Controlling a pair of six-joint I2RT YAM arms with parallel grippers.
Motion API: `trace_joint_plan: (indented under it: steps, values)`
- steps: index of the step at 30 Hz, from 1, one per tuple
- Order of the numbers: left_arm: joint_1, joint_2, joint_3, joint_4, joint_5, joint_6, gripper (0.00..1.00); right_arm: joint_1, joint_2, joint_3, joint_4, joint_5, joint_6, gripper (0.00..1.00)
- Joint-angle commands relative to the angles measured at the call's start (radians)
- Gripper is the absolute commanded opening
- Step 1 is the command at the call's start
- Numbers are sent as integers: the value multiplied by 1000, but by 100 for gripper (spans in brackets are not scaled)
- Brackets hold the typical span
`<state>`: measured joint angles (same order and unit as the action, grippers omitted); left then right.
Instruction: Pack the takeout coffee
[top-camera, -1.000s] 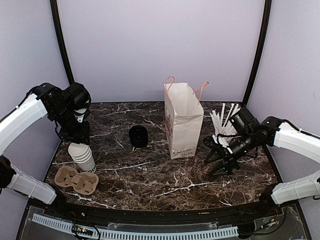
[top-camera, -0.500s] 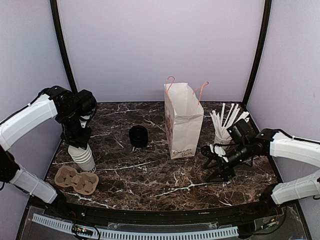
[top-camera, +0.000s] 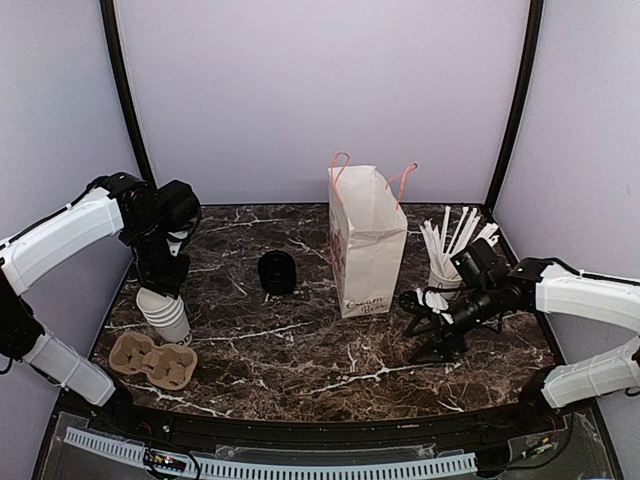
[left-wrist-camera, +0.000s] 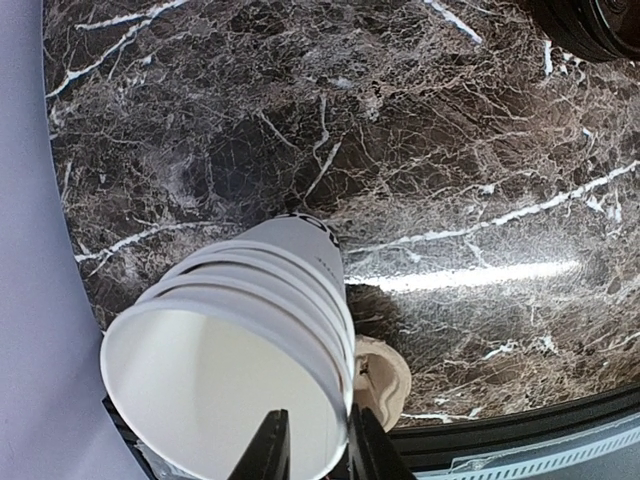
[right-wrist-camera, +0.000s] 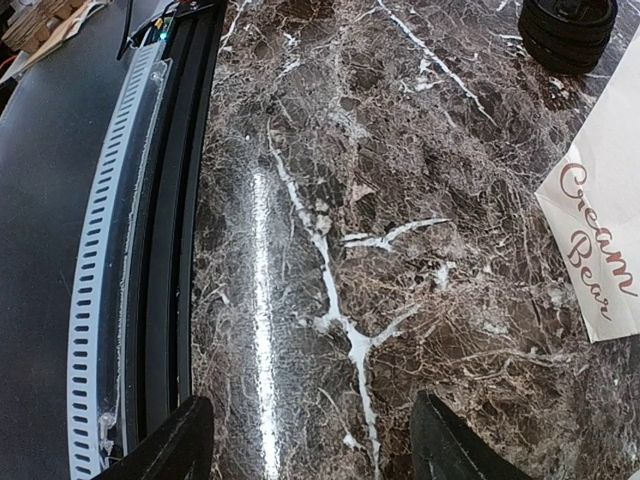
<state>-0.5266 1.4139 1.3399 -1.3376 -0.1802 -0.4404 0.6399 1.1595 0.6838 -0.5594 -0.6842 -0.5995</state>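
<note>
The takeout coffee is not in view. A stack of nested white cups (top-camera: 166, 315) without lids stands at the left of the table. My left gripper (top-camera: 160, 285) hangs right over it. In the left wrist view the stack (left-wrist-camera: 250, 330) fills the lower left and my left gripper (left-wrist-camera: 308, 440) straddles the top cup's near rim. One finger is inside the cup and one outside, with a small gap still showing inside. My right gripper (top-camera: 422, 327) hovers low, right of the white paper bag (top-camera: 367, 240). It (right-wrist-camera: 315, 450) stands wide open over bare marble, holding nothing.
A black stack of lids (top-camera: 277, 272) sits left of the bag, also in the right wrist view (right-wrist-camera: 567, 25). A brown cardboard cup carrier (top-camera: 152, 360) lies in front of the cups. A white cup of straws (top-camera: 447, 262) stands behind my right arm.
My left gripper has come down onto the cup stack, its jaws narrowing round the rim. My right gripper has come down.
</note>
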Motion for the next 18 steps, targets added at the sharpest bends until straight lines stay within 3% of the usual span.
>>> trace_joint_plan:
  steps: [1,7,18]
  values:
    - [-4,-12,3,-9,4,18,20,4,0,-8,24,-4,8,69]
    - [-4,-14,-1,-26,-5,25,13,4,6,-6,22,-1,7,69]
    - [-4,10,-9,-56,16,26,14,4,1,-7,24,14,6,70]
